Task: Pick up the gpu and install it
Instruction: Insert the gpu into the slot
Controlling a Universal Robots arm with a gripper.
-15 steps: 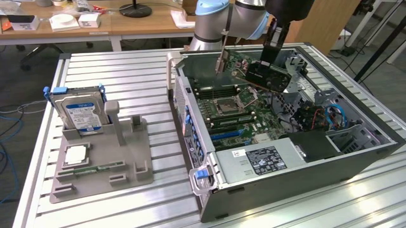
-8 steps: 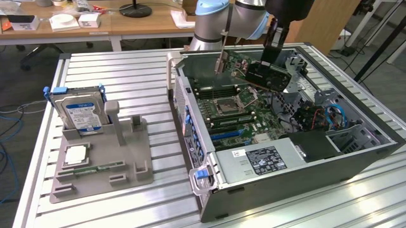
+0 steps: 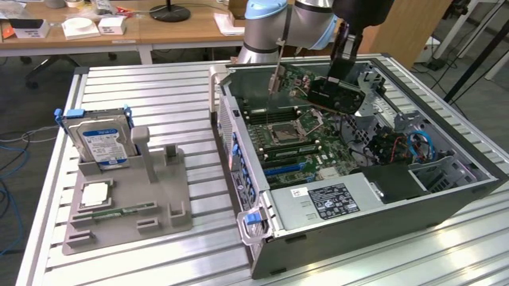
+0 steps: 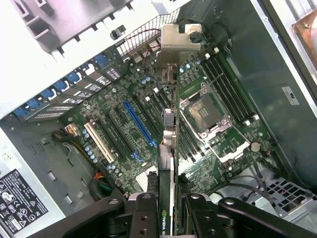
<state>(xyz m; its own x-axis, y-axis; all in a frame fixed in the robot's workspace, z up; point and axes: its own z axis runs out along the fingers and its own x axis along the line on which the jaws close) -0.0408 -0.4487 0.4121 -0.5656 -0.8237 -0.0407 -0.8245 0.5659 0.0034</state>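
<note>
Holding the gpu point(image 3: 335, 94) up inside the open computer case point(image 3: 374, 238), above the motherboard point(image 3: 290, 152).

- My gripper point(image 4: 171, 220) pinches the card by its upper edge, fingers point(image 4: 143, 213) pressed against either face. The jaws are clamped on it, not spread.
- The card hangs edge-down and looks tilted in the exterior view. Its silver bracket point(image 4: 178, 42) points toward the perforated case wall.
- Pick-up: done, by my reading. The card is in the air, not on the table or on the grey stand point(image 3: 159, 196), where the hard drive point(image 3: 99, 140) and memory stick point(image 3: 119, 211) sit.
- Install: not done. The card's lower edge is apart from the board and sits in no slot.
- In the wrist view the card runs between the blue slot point(image 4: 140, 130) and the CPU socket point(image 4: 208, 111). Which slot it is over, I cannot tell.
</note>
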